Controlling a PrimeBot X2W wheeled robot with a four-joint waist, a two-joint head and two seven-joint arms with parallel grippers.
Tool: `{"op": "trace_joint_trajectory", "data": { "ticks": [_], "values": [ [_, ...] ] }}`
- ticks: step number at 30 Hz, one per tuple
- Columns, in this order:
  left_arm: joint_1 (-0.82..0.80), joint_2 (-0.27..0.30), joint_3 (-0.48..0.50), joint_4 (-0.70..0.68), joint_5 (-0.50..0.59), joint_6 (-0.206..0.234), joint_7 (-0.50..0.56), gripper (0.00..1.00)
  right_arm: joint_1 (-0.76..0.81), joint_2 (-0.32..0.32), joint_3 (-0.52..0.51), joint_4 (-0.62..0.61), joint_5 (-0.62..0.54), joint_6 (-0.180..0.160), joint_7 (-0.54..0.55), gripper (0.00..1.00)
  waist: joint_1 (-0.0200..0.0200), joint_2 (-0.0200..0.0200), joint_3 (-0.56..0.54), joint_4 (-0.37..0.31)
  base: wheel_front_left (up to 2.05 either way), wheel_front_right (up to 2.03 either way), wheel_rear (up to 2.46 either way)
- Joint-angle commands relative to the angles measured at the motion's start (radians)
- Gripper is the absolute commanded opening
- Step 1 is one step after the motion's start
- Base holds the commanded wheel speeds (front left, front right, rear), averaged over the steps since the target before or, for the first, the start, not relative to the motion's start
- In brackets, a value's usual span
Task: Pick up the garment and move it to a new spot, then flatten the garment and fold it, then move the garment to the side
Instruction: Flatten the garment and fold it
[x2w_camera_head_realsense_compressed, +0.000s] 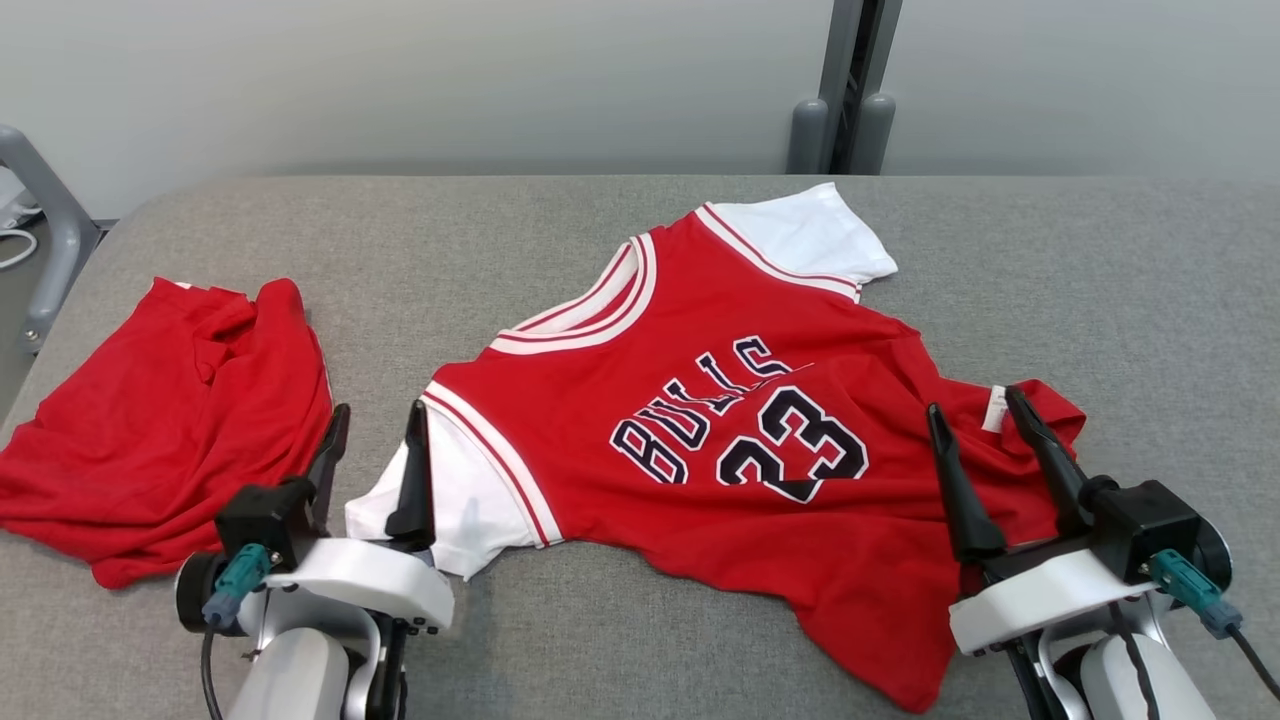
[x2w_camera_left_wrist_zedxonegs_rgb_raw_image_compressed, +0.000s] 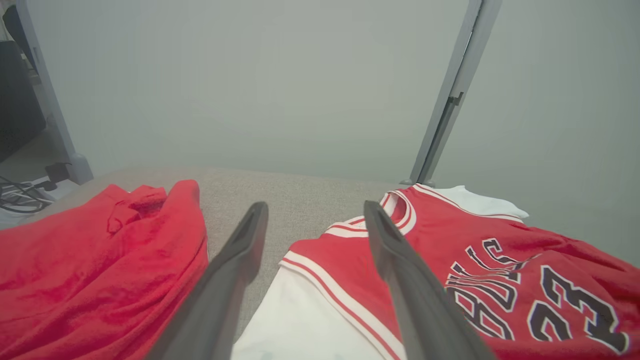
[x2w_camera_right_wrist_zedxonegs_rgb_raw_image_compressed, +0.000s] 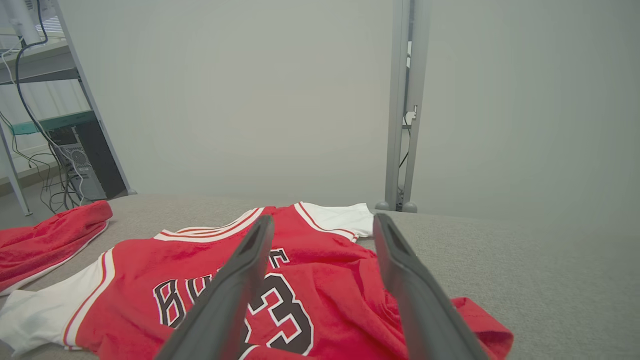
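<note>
The garment is a red jersey with white sleeves and the dark lettering "BULLS 23". It lies spread face up in the middle of the grey table, somewhat crumpled at its right hem. My left gripper stands open at the jersey's near white sleeve, one finger over the sleeve and one over bare table, holding nothing. The left wrist view shows that garment to the right of the left gripper. My right gripper stands open above the rumpled right hem. In the right wrist view the garment lies beneath the right gripper.
A second red cloth lies bunched at the table's left, close beside my left gripper; it appears again as a red cloth in the left wrist view. A grey post stands behind the table. Bare table stretches to the right.
</note>
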Motion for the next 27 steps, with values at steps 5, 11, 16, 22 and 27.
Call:
{"op": "trace_joint_trajectory", "data": {
  "ticks": [5,11,16,22,27],
  "values": [
    [0.039,-0.011,-0.021,-0.088,0.037,-0.02,-0.005,1.0,0.015,-0.005,-0.037,0.022,-0.012,0.0,0.009,1.0,0.0,0.0,-0.004,0.001,0.0,0.0,0.0],
    [0.071,-0.02,-0.08,-0.159,0.063,-0.026,-0.005,1.0,-0.019,-0.01,-0.081,0.058,-0.021,0.0,0.019,1.0,0.0,0.0,0.02,0.016,0.0,0.0,0.0],
    [0.069,-0.021,-0.146,-0.172,0.051,-0.017,-0.005,1.0,-0.065,-0.031,-0.103,0.116,-0.01,0.0,0.036,1.0,0.0,0.0,0.053,0.044,0.0,0.0,0.0],
    [0.044,-0.021,-0.191,-0.171,0.038,0.001,-0.005,1.0,-0.136,-0.082,-0.104,0.215,0.015,0.0,0.057,1.0,0.0,0.0,0.094,0.085,0.0,0.0,0.0],
    [0.027,-0.021,-0.203,-0.167,0.032,0.007,-0.005,1.0,-0.188,-0.122,-0.096,0.322,0.043,0.0,0.09,1.0,0.0,0.0,0.117,0.115,0.0,0.0,0.0]
  ]
}}
